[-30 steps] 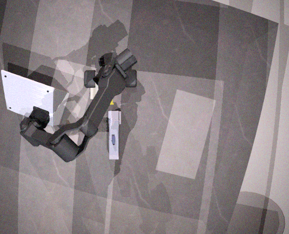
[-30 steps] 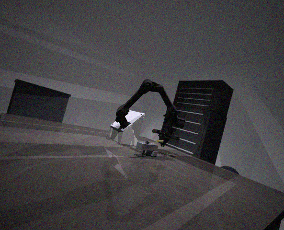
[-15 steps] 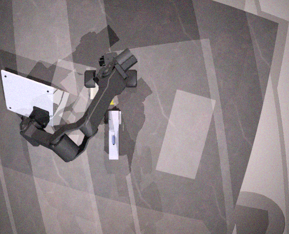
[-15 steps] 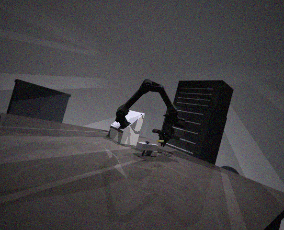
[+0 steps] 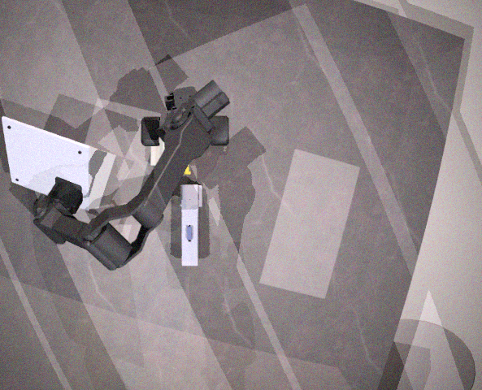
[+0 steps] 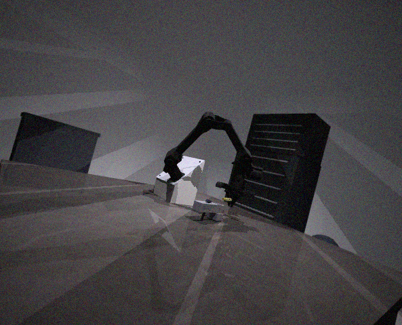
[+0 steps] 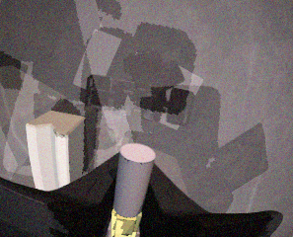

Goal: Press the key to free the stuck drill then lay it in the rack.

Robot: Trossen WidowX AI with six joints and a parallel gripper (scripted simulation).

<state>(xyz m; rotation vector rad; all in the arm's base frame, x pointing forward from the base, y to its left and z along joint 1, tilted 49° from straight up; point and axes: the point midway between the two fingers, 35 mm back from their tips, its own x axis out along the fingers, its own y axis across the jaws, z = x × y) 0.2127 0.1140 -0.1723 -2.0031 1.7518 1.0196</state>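
Note:
My gripper is shut on the drill, a grey cylinder with a yellow body. A speck of the drill's yellow shows beside the arm. The drill is out of the white fixture block and hangs just past its end. The blue key sits on top of the block. A white post with a tan top, seemingly part of the rack, stands left of the drill in the wrist view. The fingertips are hidden under the arm in the overhead view.
The arm's white base plate is at the left. A tall dark slatted cabinet stands close behind the gripper, and a dark box stands at the far left. A pale rectangle marks the tabletop to the right.

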